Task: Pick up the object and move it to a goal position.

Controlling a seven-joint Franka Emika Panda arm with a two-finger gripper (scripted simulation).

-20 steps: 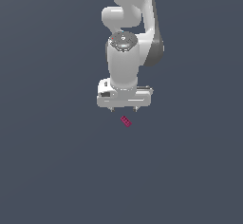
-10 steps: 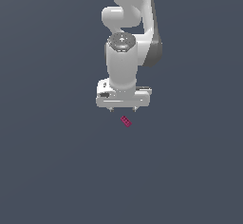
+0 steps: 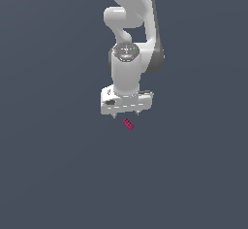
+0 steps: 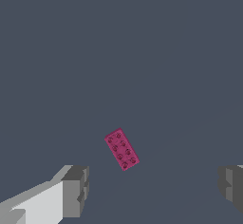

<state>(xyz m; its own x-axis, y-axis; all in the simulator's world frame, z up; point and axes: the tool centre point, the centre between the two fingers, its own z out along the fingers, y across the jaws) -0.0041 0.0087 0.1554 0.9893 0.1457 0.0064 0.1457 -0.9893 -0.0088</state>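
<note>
The object [image 3: 128, 123] is a tiny magenta-pink studded block lying flat on the grey floor, studs up. In the wrist view the object [image 4: 122, 149] lies diagonally, a little beyond the line between the two fingers and closer to one of them. My white gripper [image 3: 126, 116] hangs just above and slightly behind it in the exterior view. Its fingertips [image 4: 76, 190] stand wide apart, so the gripper [image 4: 154, 185] is open with nothing held. It is apart from the block.
A plain dark grey surface [image 3: 58, 165] stretches in every direction. The white arm [image 3: 133, 34] rises from behind the gripper to the top of the exterior view.
The wrist has turned slightly and the gripper has shifted a touch between the earlier frames and now. The block has not moved.
</note>
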